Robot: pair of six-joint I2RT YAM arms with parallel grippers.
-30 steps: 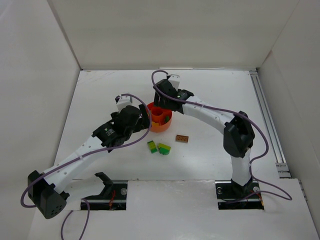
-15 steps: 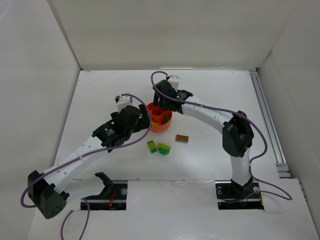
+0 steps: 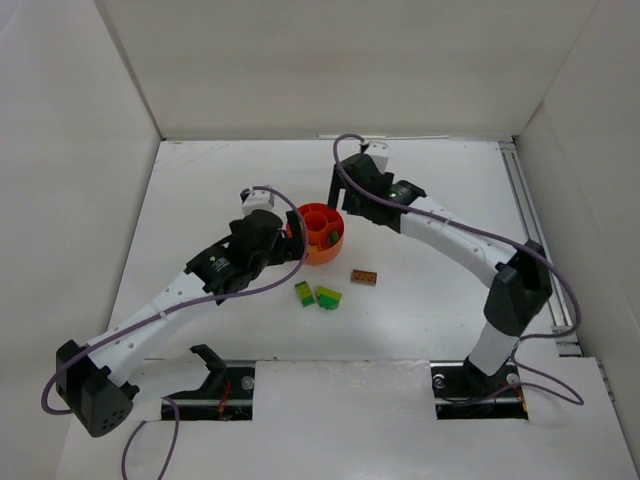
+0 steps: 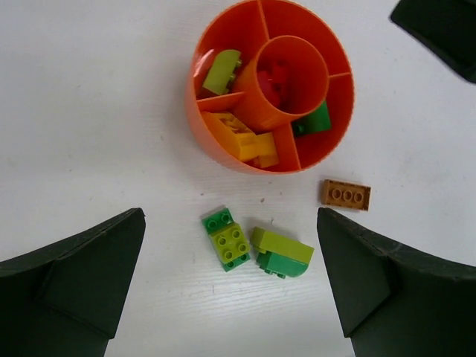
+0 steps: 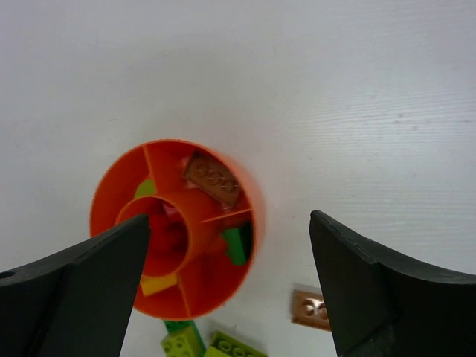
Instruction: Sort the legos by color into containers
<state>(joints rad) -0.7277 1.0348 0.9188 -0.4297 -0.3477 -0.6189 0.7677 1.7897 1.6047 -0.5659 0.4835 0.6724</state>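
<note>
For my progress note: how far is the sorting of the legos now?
Done: red bricks, yellow bricks, lime brick, green brick, brown brick lie in separate compartments of the dish. In hand: nothing; left end effector and right end effector are open, empty. Left: second brown brick and two green-lime stacks on the table.

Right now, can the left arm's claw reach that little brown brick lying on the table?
Probably yes. The left claw is open and hovers close by, and the brown brick lies alone on the bare table, beside the orange dish, not touching it. Nothing covers it.
</note>
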